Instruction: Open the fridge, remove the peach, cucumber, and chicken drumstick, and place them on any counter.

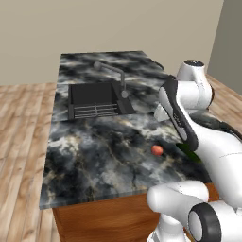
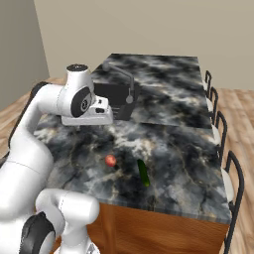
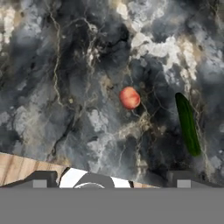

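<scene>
The peach (image 3: 130, 97) (image 1: 157, 150) (image 2: 110, 160) lies on the marbled counter (image 1: 94, 156) (image 2: 183, 149), near its front edge. The dark green cucumber (image 3: 187, 124) (image 2: 143, 172) lies flat a short way to the peach's right; in the left base view my arm covers part of the cucumber (image 1: 187, 151). My gripper (image 3: 111, 181) (image 2: 94, 118) hangs well above the counter, pointing down, open with nothing between its fingertips (image 3: 40, 180). The fridge and the chicken drumstick are out of view.
A black sink (image 1: 94, 100) with a grey faucet (image 1: 116, 75) is set in the counter beyond the peach. Dark chairs (image 2: 232, 178) line the counter's right side. Wood floor (image 1: 21, 142) lies to the left.
</scene>
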Robot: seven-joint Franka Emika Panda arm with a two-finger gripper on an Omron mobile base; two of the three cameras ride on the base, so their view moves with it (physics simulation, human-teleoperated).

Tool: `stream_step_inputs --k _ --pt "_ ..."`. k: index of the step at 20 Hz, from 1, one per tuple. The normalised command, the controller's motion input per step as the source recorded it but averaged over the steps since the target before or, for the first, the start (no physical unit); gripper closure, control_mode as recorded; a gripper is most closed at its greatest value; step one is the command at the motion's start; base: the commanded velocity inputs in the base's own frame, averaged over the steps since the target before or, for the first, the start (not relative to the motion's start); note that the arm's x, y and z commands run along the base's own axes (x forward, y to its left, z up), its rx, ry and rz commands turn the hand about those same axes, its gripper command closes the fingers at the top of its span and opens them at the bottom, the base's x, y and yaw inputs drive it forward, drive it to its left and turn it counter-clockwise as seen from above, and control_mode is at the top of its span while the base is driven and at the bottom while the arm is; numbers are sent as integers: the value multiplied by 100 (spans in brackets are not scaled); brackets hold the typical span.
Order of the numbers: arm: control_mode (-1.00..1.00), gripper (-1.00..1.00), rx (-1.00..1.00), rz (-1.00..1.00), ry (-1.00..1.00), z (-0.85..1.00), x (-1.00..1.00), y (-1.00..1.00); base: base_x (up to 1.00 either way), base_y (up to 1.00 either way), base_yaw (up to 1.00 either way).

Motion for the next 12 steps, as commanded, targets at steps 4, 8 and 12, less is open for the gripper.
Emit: stream_step_inputs --k 4,8,12 --pt "-100 -100 2 -8 -3 50 -88 1 0 0 0" --pt "-100 -100 1 -11 -10 39 -92 8 0 0 0" --pt "-100 -100 0 -13 -15 47 -85 6 0 0 0"
